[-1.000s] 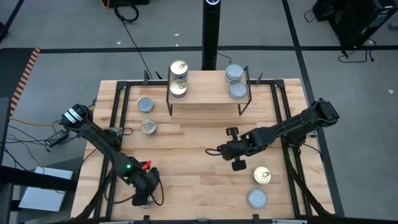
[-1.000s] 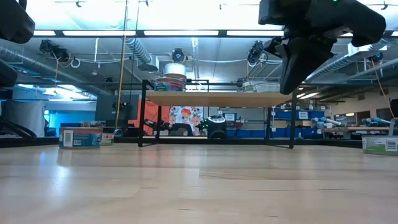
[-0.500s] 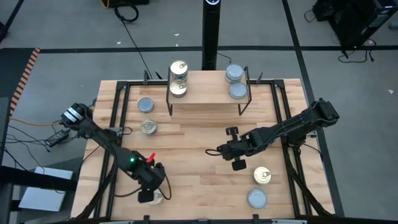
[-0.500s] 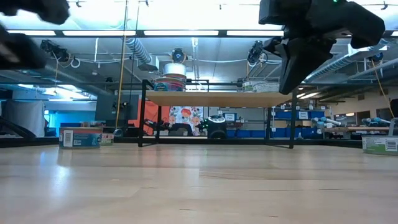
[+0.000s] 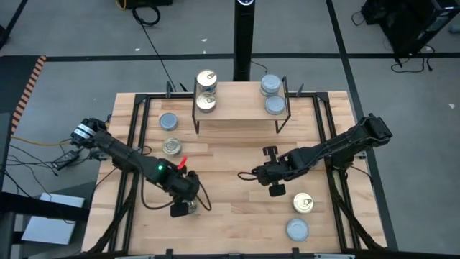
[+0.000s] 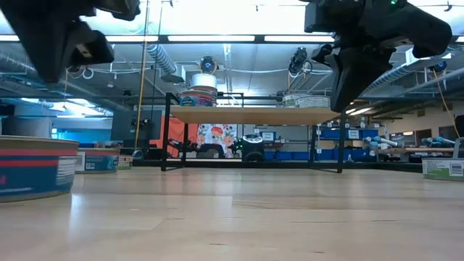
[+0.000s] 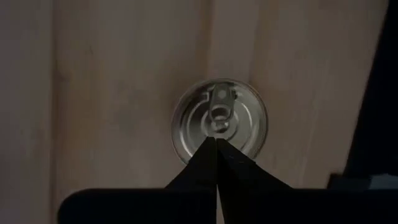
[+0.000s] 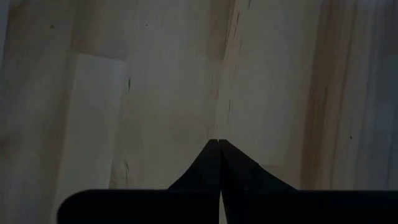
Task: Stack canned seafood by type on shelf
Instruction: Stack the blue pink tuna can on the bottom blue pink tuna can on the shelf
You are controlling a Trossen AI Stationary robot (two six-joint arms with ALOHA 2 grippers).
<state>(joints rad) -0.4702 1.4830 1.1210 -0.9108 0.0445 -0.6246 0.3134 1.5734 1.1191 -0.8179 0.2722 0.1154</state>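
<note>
A gold pull-tab tin point(image 7: 219, 99) with a blue and red label point(image 6: 32, 167) rests flat on the table left of centre in its near half. My left gripper point(image 7: 216, 140) is shut and points down just above it; the low view shows air between my left gripper point(image 6: 54, 76) and the tin's top. My right gripper point(image 5: 253, 175) hovers shut over bare wood right of centre. The shelf point(image 5: 241, 111) at the far side carries two gold-topped tins point(image 5: 206, 90) on its left and two blue-grey tins point(image 5: 272, 95) on its right.
Loose tins lie on the table: a blue-grey one point(image 5: 169, 121) and a gold one point(image 5: 171, 147) at the far left, a gold one point(image 5: 302, 203) and a blue-grey one point(image 5: 297, 229) at the near right. Black frame rails point(image 5: 133, 144) run along the table's sides.
My left gripper has swung from the near-left corner toward the table's middle, away from the near edge, and has risen. The blue and red tin, not seen in the low view before, now stands at that view's left. My right arm has kept still.
</note>
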